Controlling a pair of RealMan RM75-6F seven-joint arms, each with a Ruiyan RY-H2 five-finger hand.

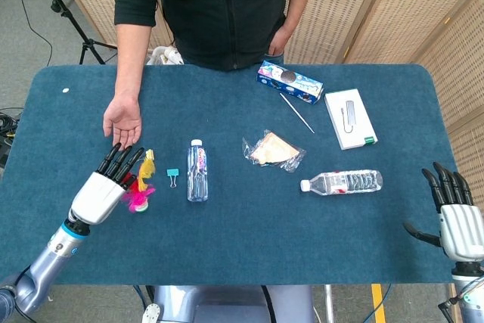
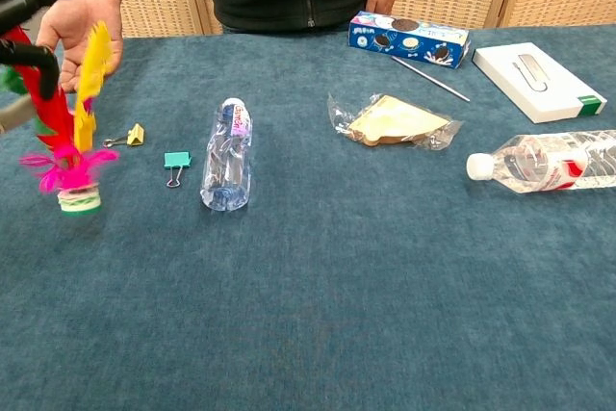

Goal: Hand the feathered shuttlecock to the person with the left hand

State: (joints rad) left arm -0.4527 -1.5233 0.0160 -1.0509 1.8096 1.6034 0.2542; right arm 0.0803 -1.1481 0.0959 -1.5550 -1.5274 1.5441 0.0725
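Note:
The feathered shuttlecock (image 1: 140,196) (image 2: 72,170) has red, yellow and pink feathers above a white and green base. It stands upright at the table's left front, its base low over the blue cloth. My left hand (image 1: 106,183) (image 2: 29,7) holds it by the red feathers, with dark fingers curled around them in the chest view. The person's open palm (image 1: 123,119) (image 2: 82,21) is held face up above the table just beyond my fingertips. My right hand (image 1: 454,213) sits at the table's right front edge with its fingers spread, holding nothing.
A small water bottle (image 1: 197,170) lies right of the shuttlecock, with a teal binder clip (image 1: 172,177) between them and a yellow clip (image 2: 130,136) nearby. Further right are a bagged sandwich (image 1: 274,150), a larger bottle (image 1: 344,181), a cookie box (image 1: 290,81), a thin stick (image 1: 297,113) and a white box (image 1: 349,117).

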